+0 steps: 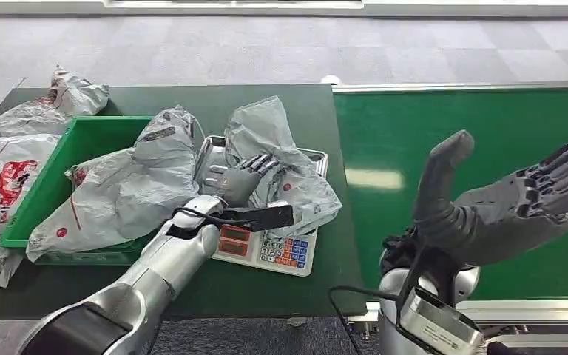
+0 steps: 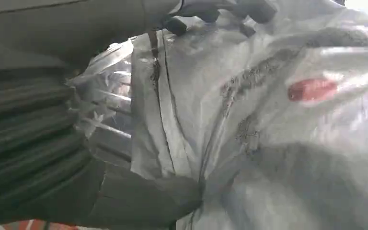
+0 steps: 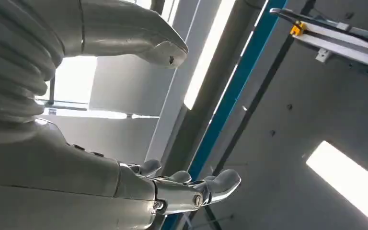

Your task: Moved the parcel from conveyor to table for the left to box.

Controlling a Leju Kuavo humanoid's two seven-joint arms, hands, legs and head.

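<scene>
Your left hand point(image 1: 238, 180) has fingers point(image 1: 260, 164) curled gripping the grey parcel point(image 1: 285, 159) on the scale point(image 1: 270, 248) near the table's point(image 1: 281, 100) right edge for boxing; right hand point(image 1: 521, 200) hovers with fingers spread, holding nothing.

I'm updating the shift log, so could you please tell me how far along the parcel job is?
Done: a grey parcel is off the green conveyor and lies on the scale on the table.
In hand: the left robot hand rests on that parcel, fingers on its wrinkled plastic. The right robot hand is raised, open and empty, over the conveyor.
Left: moving the parcel into the green box, which already holds another bag.
</scene>
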